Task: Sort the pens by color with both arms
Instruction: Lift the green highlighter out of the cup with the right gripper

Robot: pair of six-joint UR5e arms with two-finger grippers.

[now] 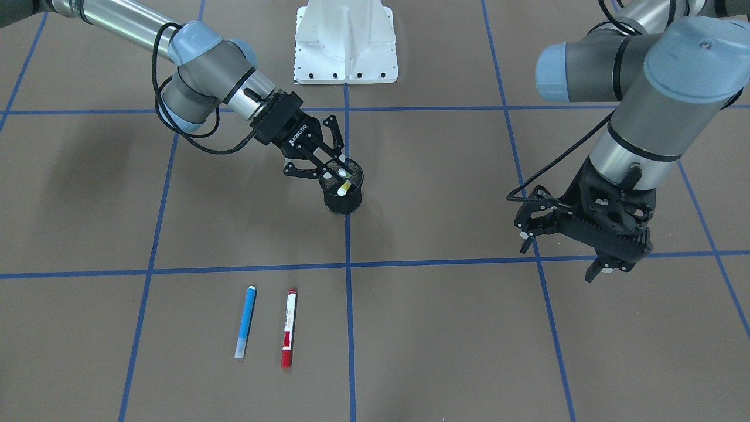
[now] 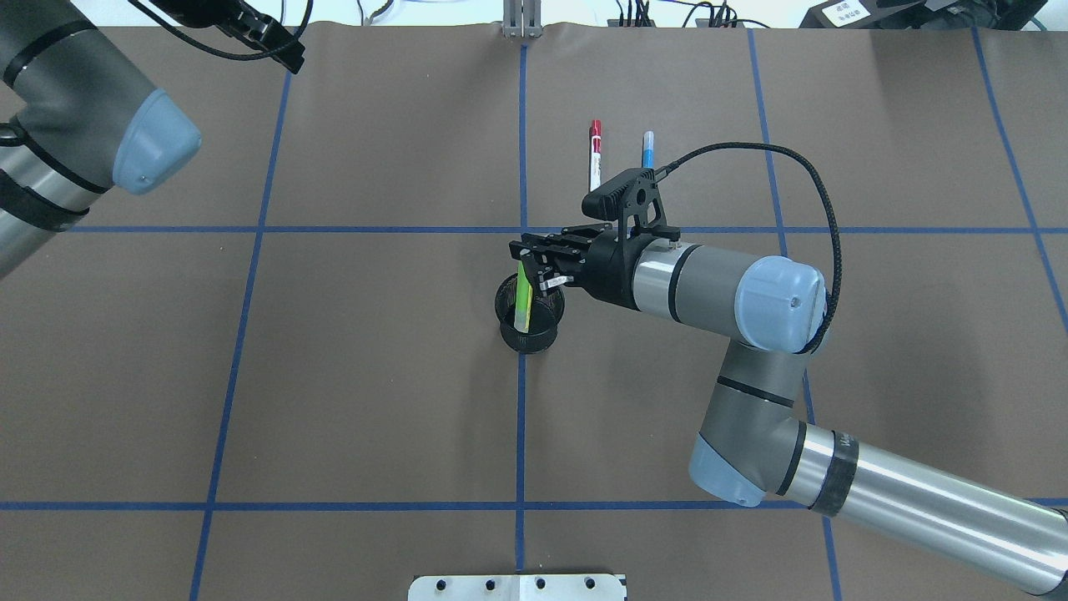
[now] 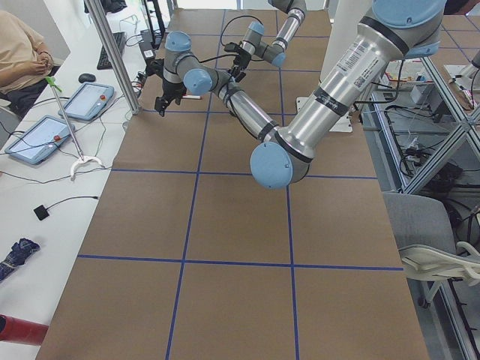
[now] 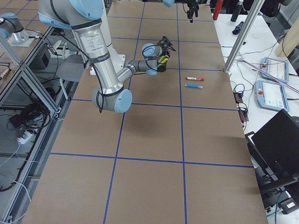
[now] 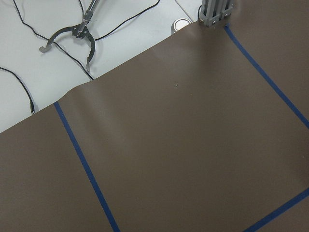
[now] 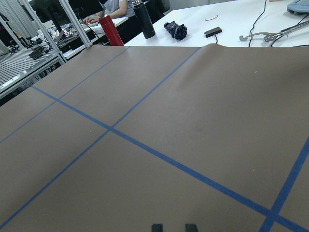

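Right gripper (image 1: 331, 167) is angling into the black mesh cup (image 1: 343, 202), jaws narrowed around the green pen (image 2: 522, 292) top, likely to pull it out; can't tell if clamped. Blue pen (image 1: 245, 321) and red-capped pen (image 1: 288, 328) are lying side by side, well apart from the cup. Left gripper (image 1: 563, 255) is hovering wide open, empty, probably waiting.

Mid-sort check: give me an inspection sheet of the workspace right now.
Surface: brown mat, blue tape grid.
Job's things: blue pen and red-capped pen lying parallel, apart; green pen and yellow pen in the black mesh cup.
Clutter: white pedestal base.
Grippers: right gripper at the green pen, grip unclear; left gripper open, empty.
Cables: black cable looped at right wrist.
Surroundings: operator at side bench.
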